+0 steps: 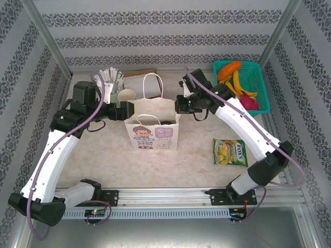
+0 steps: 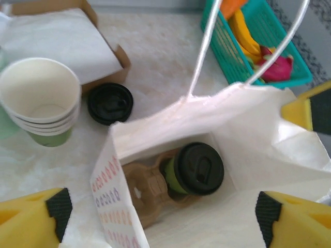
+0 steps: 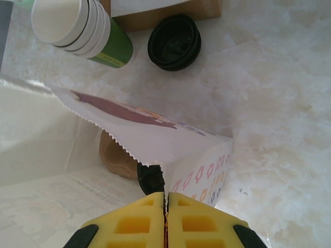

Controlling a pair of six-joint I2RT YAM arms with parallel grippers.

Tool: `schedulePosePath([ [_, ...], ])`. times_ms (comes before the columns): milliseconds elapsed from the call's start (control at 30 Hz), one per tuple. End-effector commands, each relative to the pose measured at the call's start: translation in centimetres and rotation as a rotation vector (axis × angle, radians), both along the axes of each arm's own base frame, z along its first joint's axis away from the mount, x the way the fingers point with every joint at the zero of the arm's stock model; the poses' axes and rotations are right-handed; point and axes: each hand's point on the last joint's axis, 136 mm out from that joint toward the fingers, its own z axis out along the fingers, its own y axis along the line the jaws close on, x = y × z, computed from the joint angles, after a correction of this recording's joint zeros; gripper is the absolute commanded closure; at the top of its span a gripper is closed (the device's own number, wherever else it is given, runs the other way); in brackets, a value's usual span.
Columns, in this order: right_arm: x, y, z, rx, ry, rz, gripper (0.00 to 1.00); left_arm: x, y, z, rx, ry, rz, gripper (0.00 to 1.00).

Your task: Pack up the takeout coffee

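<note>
Olive-green takeout coffee sits on cardboard carrier inside paper bag. Left gripper gapes empty at bag's 9 o'clock. Right gripper pinches bag rim at 2 o'clock. Placing looks done. Next: let go of the rim, back both arms off.

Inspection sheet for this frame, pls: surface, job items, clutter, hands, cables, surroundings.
Surface: marble-look table, no spill seen.
Job's things: takeout coffee, lid on, sits in a cardboard carrier inside the open white paper bag.
Clutter: loose black lid, stack of cream cups, napkin box, cup of sticks, snack packet, teal basket of toy fruit.
Hands: left hand open above the bag mouth; right hand shut on the bag's rim.
Cables: purple cable along each arm, no snag seen.
Surroundings: metal frame, patterned walls.
</note>
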Motion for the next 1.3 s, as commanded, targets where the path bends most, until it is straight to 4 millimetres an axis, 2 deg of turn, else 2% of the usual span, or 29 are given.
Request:
schedulePosePath([
  [0,1.2,0.8,1.0,0.022,-0.032,0.023,0.88,2.3,3.6,0.9,0.023,-0.037,0.243,0.01],
  [133,2.2,1.4,1.0,0.035,-0.033,0.018,0.88,3.4,6.1,0.6,0.038,-0.036,0.397,0.00],
  [300,2.7,1.7,1.3,0.039,-0.035,0.016,0.84,4.5,7.9,0.1,0.054,-0.016,0.496,0.00],
  [433,3.0,1.0,3.1,0.039,-0.101,-0.004,0.54,5.5,8.8,-0.4,-0.004,0.016,0.535,0.00],
  [500,3.0,0.5,4.6,0.042,-0.161,0.001,0.46,6.1,9.7,-0.6,-0.027,0.020,0.573,0.00],
  [633,3.2,-0.7,7.4,0.029,-0.313,0.003,0.22,7.3,11.7,-1.7,-0.003,0.047,0.660,0.00],
  [667,3.3,-1.0,8.2,0.035,-0.364,-0.003,0.03,7.6,12.1,-2.2,0.014,0.064,0.681,0.00],
  [767,4.1,-2.6,9.4,0.029,-0.496,-0.082,0.02,8.5,12.6,-3.4,0.043,0.112,0.718,0.03],
  [900,5.0,-5.8,10.3,0.053,-0.628,-0.280,0.02,9.6,12.4,-4.3,0.054,0.160,0.717,0.15],
  [1067,5.5,-7.6,8.6,0.067,-0.615,-0.378,0.02,10.6,9.4,-4.4,0.101,0.188,0.590,0.34],
  [1200,5.6,-7.9,7.1,0.029,-0.570,-0.373,0.02,11.6,8.2,-5.0,0.178,0.211,0.552,0.53],
  [1267,5.6,-7.9,7.0,0.032,-0.568,-0.370,0.02,12.4,7.4,-5.4,0.210,0.232,0.522,0.55],
])
